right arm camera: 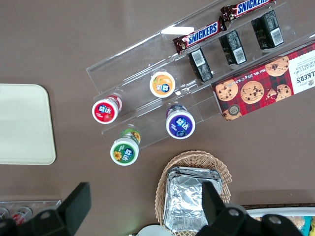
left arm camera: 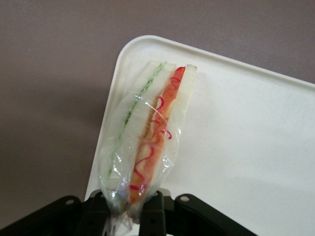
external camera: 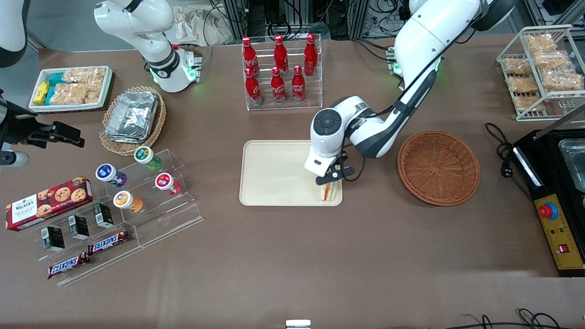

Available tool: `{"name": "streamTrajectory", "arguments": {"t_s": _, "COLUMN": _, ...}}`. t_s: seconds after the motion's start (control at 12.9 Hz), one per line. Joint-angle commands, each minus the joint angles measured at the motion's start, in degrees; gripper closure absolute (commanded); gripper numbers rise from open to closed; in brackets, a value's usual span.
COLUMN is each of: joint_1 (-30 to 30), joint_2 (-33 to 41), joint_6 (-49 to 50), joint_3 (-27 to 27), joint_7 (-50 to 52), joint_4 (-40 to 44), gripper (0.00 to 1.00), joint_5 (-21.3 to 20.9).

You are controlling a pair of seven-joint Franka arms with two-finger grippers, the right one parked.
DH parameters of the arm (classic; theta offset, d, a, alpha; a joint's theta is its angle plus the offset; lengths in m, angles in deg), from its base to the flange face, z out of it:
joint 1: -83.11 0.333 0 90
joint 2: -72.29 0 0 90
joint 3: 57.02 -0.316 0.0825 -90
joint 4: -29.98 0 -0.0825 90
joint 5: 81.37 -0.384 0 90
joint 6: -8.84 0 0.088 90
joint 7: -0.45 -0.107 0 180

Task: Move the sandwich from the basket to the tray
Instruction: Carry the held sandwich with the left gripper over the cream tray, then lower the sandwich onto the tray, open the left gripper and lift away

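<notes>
The sandwich [external camera: 330, 192] [left arm camera: 147, 135], a plastic-wrapped wedge with orange-red and green filling, stands on edge over the tray's [external camera: 274, 176] [left arm camera: 246, 147] corner nearest the camera and the basket. My gripper [external camera: 330, 182] [left arm camera: 129, 209] is directly above it, its black fingers [left arm camera: 153, 211] shut on the wrapped end of the sandwich. Whether the sandwich rests on the tray or hangs just over it cannot be told. The reddish-brown basket [external camera: 438, 167] sits empty beside the tray, toward the working arm's end.
A clear rack of red cola bottles [external camera: 281, 68] stands farther from the camera than the tray. An acrylic stand with yogurt cups [external camera: 137, 192], snack bars and a cookie box lies toward the parked arm's end, with a tan basket of foil containers [external camera: 132, 116]. A black appliance [external camera: 555, 183] sits past the basket.
</notes>
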Motion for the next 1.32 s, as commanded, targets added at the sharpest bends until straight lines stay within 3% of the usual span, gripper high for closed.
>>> {"name": "streamTrajectory", "arguments": {"t_s": 0.0, "joint_1": -0.87, "joint_2": -0.4, "joint_6": -0.79, "joint_3": -0.26, "joint_7": 3.52, "joint_4": 1.13, "gripper": 0.01, "joint_5": -2.0}}
{"name": "streamTrajectory", "arguments": {"t_s": 0.47, "joint_1": -0.08, "joint_2": 1.88, "joint_6": -0.01, "joint_3": -0.17, "joint_7": 3.18, "joint_4": 2.0, "gripper": 0.0, "joint_5": -1.39}}
{"name": "streamTrajectory", "arguments": {"t_s": 0.78, "joint_1": 0.18, "joint_2": 10.74, "joint_6": 7.36, "joint_3": -0.69, "joint_7": 1.95, "joint_4": 2.27, "gripper": 0.0, "joint_5": 1.76}}
{"name": "streamTrajectory", "arguments": {"t_s": 0.86, "joint_1": 0.27, "joint_2": 13.03, "joint_6": 9.38, "joint_3": -1.91, "joint_7": -0.58, "joint_4": 2.36, "gripper": 0.0, "joint_5": 3.6}}
{"name": "streamTrajectory", "arguments": {"t_s": 1.01, "joint_1": 0.1, "joint_2": 20.74, "joint_6": 12.03, "joint_3": -8.06, "joint_7": -8.82, "joint_4": 2.01, "gripper": 0.0, "joint_5": 13.58}}
{"name": "streamTrajectory", "arguments": {"t_s": 1.24, "joint_1": 0.01, "joint_2": 31.82, "joint_6": 25.18, "joint_3": -18.95, "joint_7": -28.66, "joint_4": 1.74, "gripper": 0.0, "joint_5": 23.73}}
